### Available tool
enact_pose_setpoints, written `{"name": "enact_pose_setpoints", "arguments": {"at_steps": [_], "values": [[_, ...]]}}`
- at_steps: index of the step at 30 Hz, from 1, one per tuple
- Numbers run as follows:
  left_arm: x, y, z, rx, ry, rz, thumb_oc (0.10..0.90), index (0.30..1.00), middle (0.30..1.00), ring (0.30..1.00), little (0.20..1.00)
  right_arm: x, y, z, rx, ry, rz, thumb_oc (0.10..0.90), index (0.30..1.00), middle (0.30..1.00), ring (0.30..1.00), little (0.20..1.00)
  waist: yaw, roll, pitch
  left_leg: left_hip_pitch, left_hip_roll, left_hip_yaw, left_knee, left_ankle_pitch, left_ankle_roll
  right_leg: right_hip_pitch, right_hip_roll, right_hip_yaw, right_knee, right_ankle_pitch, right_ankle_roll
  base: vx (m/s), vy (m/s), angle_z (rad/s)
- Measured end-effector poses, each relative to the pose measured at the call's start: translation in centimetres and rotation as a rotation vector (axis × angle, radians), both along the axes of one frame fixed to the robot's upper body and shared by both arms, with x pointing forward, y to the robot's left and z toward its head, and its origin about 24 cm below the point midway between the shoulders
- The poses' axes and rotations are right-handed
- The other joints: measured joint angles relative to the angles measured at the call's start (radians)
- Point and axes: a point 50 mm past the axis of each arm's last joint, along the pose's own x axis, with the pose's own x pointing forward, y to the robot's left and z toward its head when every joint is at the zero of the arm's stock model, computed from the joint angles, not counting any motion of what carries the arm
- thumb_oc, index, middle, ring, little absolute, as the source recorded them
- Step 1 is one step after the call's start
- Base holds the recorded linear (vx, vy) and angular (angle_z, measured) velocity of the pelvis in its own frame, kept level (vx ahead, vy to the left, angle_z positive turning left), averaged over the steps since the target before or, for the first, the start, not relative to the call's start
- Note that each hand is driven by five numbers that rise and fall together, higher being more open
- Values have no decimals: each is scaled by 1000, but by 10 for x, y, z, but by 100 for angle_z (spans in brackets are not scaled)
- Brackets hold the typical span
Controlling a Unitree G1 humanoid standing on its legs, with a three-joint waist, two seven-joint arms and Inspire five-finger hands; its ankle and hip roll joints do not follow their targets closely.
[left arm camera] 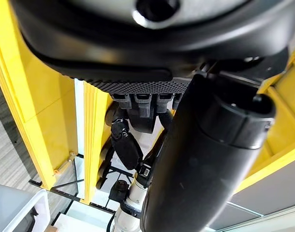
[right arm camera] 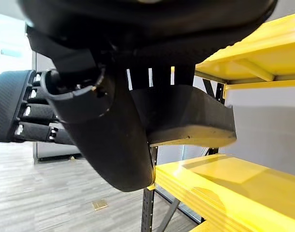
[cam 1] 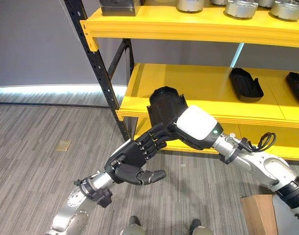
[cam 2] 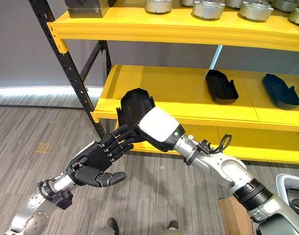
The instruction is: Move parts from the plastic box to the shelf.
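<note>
Now the right hand [cam 1: 188, 128] is gripping a black part [cam 1: 165, 104] at the shelf [cam 1: 139, 105] edge (left hand [cam 1: 132, 164] loosely open beside it, holding nothing)

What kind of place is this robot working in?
Probably a workshop or a factory storeroom: a yellow rack shelf holds black moulded parts, with round metal parts on the level above and grey plank flooring.

You have bare room along the middle shelf's [cam 1: 198, 85] left half; at least three black parts [cam 1: 245, 84] occupy its right side, and the black upright [cam 1: 98, 73] blocks the left corner.
</note>
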Motion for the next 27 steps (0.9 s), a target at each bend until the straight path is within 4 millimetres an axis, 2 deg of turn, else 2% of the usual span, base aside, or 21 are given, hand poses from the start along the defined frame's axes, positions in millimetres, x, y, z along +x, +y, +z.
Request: {"name": "enact_pose_setpoints", "arguments": {"at_steps": [8, 15, 27], "values": [[-3, 5, 0, 1, -13, -15, 900, 1000, 1000, 1000, 1000, -2, -1, -2, -6, 8, 16, 400, 300, 300, 300, 300, -4, 0, 0, 4, 1, 6, -4, 3, 1, 35, 14, -1, -68, 39, 2, 2, -18, -2], [0, 3, 9, 1, -56, -35, 900, 1000, 1000, 1000, 1000, -2, 0, 0, 13, 1, 21, 400, 300, 300, 300, 300, 1, 0, 0, 7, -4, 5, -2, 0, 2, 38, 10, -3, -66, 41, 2, -17, 69, 1], [0, 3, 10, 1, -61, -41, 900, 1000, 1000, 1000, 1000, 2, 1, 1, 44, -4, -19, 400, 300, 300, 300, 300, 1, -1, 0, 8, -5, 2, -2, 1, 2, 41, 9, -3, -71, 44, 2, -6, -65, 0]]}}
